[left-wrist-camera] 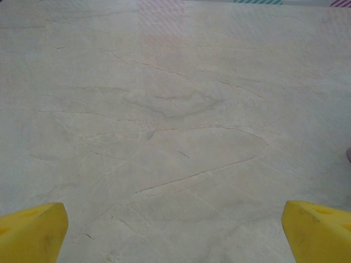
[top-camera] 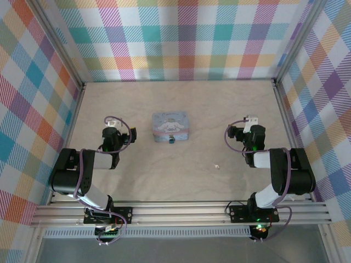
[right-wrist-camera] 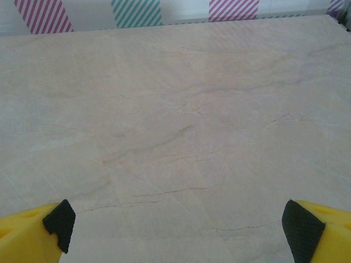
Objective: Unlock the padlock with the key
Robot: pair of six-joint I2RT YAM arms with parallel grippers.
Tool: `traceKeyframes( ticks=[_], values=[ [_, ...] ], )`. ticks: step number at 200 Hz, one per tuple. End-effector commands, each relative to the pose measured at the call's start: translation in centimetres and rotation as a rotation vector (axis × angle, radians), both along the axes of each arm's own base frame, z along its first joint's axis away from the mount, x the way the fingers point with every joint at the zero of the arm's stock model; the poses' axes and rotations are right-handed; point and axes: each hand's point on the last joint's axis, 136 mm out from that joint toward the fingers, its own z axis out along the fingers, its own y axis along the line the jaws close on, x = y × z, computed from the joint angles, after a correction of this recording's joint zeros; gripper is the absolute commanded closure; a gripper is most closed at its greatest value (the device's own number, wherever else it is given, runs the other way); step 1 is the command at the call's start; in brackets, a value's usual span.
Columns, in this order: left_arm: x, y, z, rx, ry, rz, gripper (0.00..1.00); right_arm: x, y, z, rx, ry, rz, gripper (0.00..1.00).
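padlock [top-camera: 171, 140]: sat at the near edge of the tin [top-camera: 170, 125]
key [top-camera: 218, 166]: lay on the worktop [top-camera: 164, 181], right and nearer
left fingers [left-wrist-camera: 33, 233]: spread wide, empty
right fingers [right-wrist-camera: 321, 230]: spread wide, empty

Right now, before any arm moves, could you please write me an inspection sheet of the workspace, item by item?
Surface: pale veined table top, flat, no spill seen.
Job's things: padlock lies at the near edge of the tin, and whether they touch cannot be told; key lies alone on the table, nearer the right arm.
Clutter: pale blue cartoon-print tin, seems closed.
Grippers: left gripper open, holding nothing; right gripper open, holding nothing; both over bare table.
Cables: purple cables run along both arms, looping near the wrists, away from padlock and key.
Surroundings: plaid walls on three sides; metal rail at the near edge.
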Motion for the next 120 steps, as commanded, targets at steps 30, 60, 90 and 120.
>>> traceKeyframes(
  ticks=[30, 60, 90, 120],
  values=[
    [0.3, 0.1, 0.2, -0.014, -0.003, 0.0, 0.0, 0.2, -0.1, 0.5, 0.009, -0.015, -0.011, 0.0],
    [0.3, 0.1, 0.2, -0.014, -0.003, 0.0, 0.0, 0.2, -0.1, 0.5, 0.009, -0.017, -0.011, 0.0],
    [0.3, 0.1, 0.3, -0.014, -0.006, 0.001, 0.0, 0.2, -0.1, 0.5, 0.01, -0.015, -0.01, 0.0],
    [0.3, 0.6, 1.6, -0.014, -0.012, 0.03, 0.03, 0.2, 0.0, 0.8, 0.011, -0.021, -0.007, 0.0]
  ],
)
